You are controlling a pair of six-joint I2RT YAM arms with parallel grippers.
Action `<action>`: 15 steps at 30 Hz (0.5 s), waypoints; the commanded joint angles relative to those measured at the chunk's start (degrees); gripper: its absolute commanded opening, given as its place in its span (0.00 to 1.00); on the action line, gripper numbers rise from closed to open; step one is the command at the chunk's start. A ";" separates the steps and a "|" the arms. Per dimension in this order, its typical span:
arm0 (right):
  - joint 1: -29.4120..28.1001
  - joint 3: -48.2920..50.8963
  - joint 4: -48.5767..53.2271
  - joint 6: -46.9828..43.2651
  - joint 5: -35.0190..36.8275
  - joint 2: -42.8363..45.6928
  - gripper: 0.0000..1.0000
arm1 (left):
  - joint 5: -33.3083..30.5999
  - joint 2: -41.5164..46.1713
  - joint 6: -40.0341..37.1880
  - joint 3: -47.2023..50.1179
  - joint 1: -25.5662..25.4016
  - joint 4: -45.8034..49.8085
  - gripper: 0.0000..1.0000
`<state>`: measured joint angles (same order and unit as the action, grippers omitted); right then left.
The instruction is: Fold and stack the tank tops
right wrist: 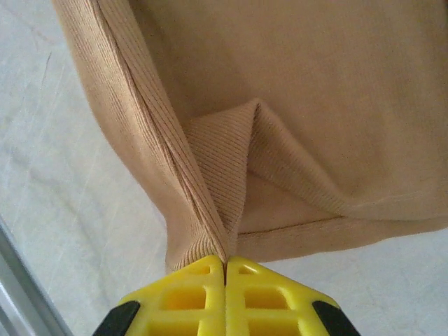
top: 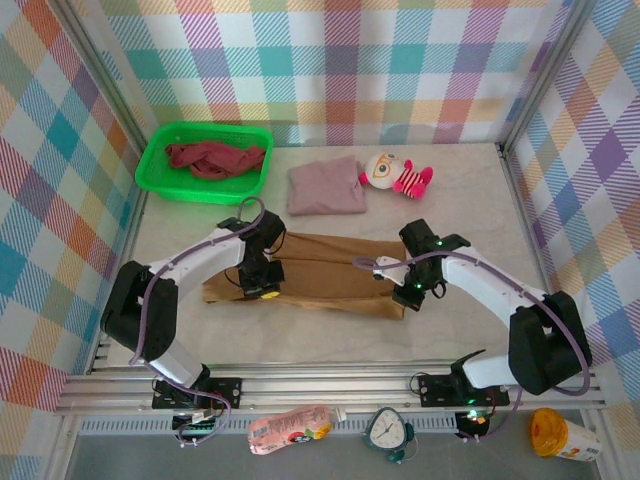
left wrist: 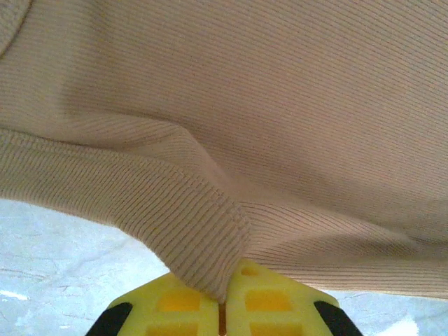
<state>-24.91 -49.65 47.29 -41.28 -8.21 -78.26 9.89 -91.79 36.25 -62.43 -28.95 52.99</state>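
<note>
A tan-brown tank top [top: 320, 272] lies spread across the middle of the table. My left gripper [top: 262, 290] is shut on its left part, pinching a ribbed fold [left wrist: 210, 259] between the yellow fingers [left wrist: 175, 308]. At the tan top's right end, my right gripper [top: 408, 292] is shut on a bunched edge of the cloth [right wrist: 210, 231]. A dusty mauve-pink tank top [top: 326, 187] lies folded behind the tan one. The dark maroon-red tank top [top: 213, 158] is crumpled in the green basket [top: 165, 182].
A pink-and-white striped plush toy [top: 393, 174] lies right of the mauve top. The green basket stands at the back left. Checked walls close in the table on three sides. A metal rail [top: 330, 385] runs along the near edge.
</note>
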 commanded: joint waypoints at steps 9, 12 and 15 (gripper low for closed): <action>2.55 -2.38 -3.17 0.57 0.22 -5.81 0.02 | -2.13 -7.71 -4.02 -6.17 1.65 0.69 0.10; 2.93 -2.64 -4.18 0.99 1.99 -7.56 0.02 | -1.33 -9.67 -4.08 -6.94 1.74 -0.07 0.12; 3.16 -2.78 -6.00 1.70 2.63 -8.47 0.03 | -2.20 -10.38 -4.03 -7.24 1.70 -0.65 0.15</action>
<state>-22.24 -50.89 43.11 -40.73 -6.37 -85.91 9.32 -101.41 33.12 -68.34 -27.79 52.10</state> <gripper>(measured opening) 0.059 0.148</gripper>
